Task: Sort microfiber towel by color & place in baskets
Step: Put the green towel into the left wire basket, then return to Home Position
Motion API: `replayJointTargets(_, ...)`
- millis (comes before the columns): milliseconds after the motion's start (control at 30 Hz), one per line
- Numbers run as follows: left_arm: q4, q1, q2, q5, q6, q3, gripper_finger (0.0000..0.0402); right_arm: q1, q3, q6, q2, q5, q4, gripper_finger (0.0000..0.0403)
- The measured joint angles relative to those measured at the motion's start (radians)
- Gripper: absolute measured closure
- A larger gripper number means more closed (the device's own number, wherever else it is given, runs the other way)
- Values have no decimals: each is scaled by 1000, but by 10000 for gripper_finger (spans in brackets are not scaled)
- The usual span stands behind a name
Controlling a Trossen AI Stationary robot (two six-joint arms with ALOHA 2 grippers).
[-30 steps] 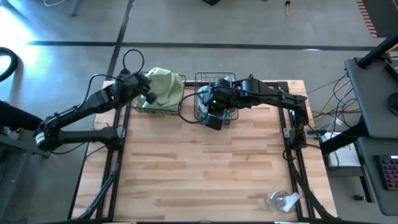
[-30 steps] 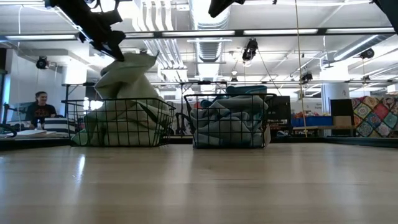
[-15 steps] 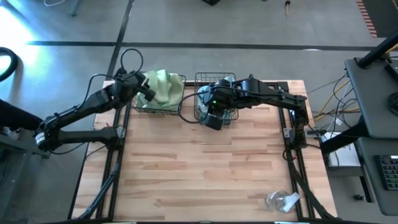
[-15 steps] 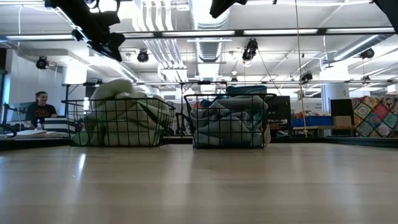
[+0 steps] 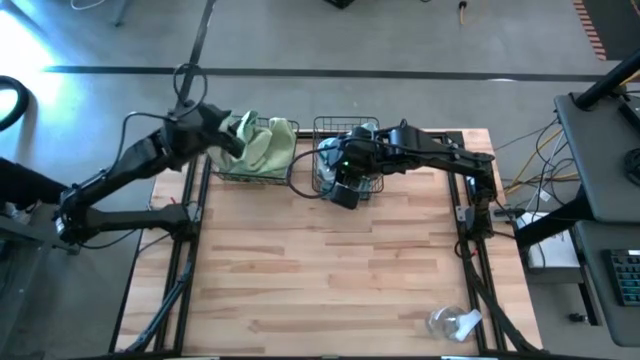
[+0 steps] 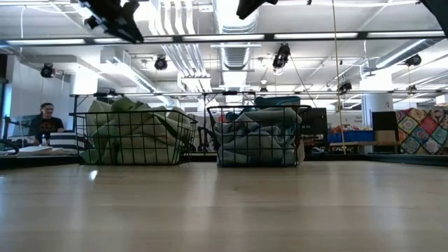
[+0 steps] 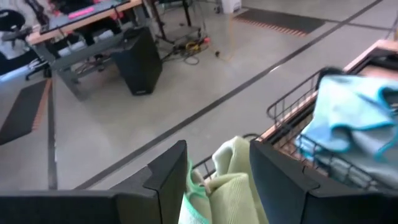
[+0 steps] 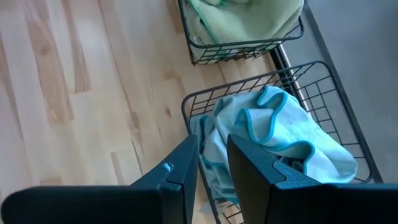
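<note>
Two black wire-mesh baskets stand side by side at the table's far edge. The left basket (image 5: 250, 175) (image 6: 133, 136) is heaped with light green towels (image 5: 268, 145) (image 7: 227, 180). The right basket (image 5: 348, 122) (image 6: 259, 136) holds pale blue-grey towels (image 5: 328, 152) (image 8: 280, 134). My left gripper (image 5: 220, 136) (image 7: 219, 149) hangs open above the left basket's left end, clear of the green towels. My right gripper (image 5: 345, 190) (image 8: 212, 146) hovers above the near edge of the right basket, fingers a narrow gap apart, holding nothing.
A clear plastic item (image 5: 450, 322) lies near the table's near right corner. The wooden table top (image 5: 320, 270) stretches in front of the baskets. A person (image 6: 45, 120) sits in the room behind the table's left side.
My left gripper has let go of a green towel that it held up over the left basket. The towel has fallen and settled onto the heap inside. The gripper has then risen.
</note>
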Motion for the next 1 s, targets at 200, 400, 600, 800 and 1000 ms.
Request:
replayJointTargets(200,-159,-45,-2,25,-11,144,242,0,0,-18,-29,0,0,321)
replayJointTargets(400,-219,-93,-20,193,-70,198,242,0,0,-27,-82,0,1,321)
replayJointTargets(600,-207,-132,-47,219,-113,201,242,4,0,-32,-146,1,9,321)
replayJointTargets(800,-201,-167,-71,219,-152,210,242,4,0,-35,-203,1,11,321)
replayJointTargets(1000,-201,-188,-82,219,-155,241,242,4,0,-34,-247,0,11,321)
